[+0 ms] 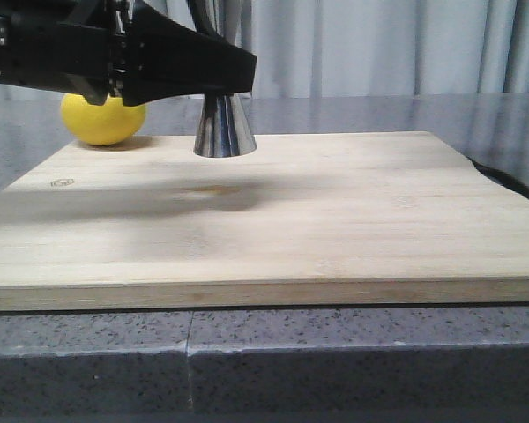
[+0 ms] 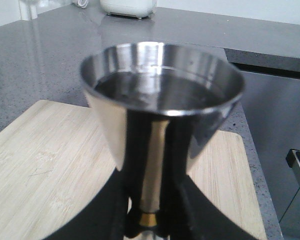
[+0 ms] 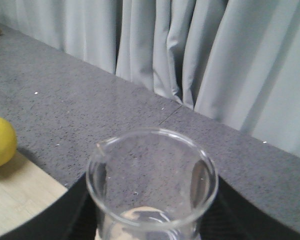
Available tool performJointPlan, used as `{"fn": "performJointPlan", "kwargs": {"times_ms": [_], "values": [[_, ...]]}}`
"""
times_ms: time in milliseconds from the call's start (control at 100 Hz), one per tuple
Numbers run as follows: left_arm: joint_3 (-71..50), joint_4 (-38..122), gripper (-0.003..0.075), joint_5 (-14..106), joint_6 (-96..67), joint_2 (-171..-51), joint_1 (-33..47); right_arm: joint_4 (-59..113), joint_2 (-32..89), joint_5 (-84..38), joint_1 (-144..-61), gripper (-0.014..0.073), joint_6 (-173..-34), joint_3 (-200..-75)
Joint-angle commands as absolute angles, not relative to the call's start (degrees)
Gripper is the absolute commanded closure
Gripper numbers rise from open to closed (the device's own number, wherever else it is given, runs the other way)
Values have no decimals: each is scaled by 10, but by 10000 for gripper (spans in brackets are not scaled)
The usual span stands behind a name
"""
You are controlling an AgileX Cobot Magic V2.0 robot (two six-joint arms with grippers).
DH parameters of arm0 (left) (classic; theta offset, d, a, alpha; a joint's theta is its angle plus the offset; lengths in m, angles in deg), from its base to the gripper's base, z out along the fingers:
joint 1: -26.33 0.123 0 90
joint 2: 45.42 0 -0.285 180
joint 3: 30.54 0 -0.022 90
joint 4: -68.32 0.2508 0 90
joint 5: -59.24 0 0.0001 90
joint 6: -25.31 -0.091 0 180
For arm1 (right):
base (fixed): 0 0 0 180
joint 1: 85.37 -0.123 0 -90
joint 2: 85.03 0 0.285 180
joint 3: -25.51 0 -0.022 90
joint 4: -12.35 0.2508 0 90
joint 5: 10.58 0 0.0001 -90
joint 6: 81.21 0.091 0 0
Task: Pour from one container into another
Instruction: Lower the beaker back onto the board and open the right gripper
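Steel jigger [image 1: 224,123] is held upright at 12 o'clock above the board [image 1: 273,220], clamped at its waist by the left gripper [image 2: 149,220]. Beaker [image 3: 151,185] is held upright, mouth up, in the right gripper [image 3: 149,220]. Its bearing from the jigger cannot be told.

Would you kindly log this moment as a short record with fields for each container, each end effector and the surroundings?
jigger: steel jigger held above the wooden board, dark liquid in its upper cup
left end effector: left end effector closed on the jigger's waist
beaker: glass beaker upright, looks nearly empty
right end effector: right end effector around the beaker, not seen in front view
other: lemon at the board's far left corner
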State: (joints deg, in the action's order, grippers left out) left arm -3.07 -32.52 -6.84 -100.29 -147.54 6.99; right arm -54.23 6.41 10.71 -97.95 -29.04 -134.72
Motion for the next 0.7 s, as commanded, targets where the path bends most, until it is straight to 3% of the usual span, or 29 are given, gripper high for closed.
{"fn": "performJointPlan", "kwargs": {"times_ms": [0,310,690], "values": [[-47,-369,739,-137,-999,-1454,65,-526,54,192,-949,410,-287,-1353],[-47,-369,739,-136,-999,-1454,65,-530,-43,336,-905,409,-361,-1319],[-47,-369,739,-136,-999,-1454,65,-530,-101,382,-905,409,-411,-1319]]}}
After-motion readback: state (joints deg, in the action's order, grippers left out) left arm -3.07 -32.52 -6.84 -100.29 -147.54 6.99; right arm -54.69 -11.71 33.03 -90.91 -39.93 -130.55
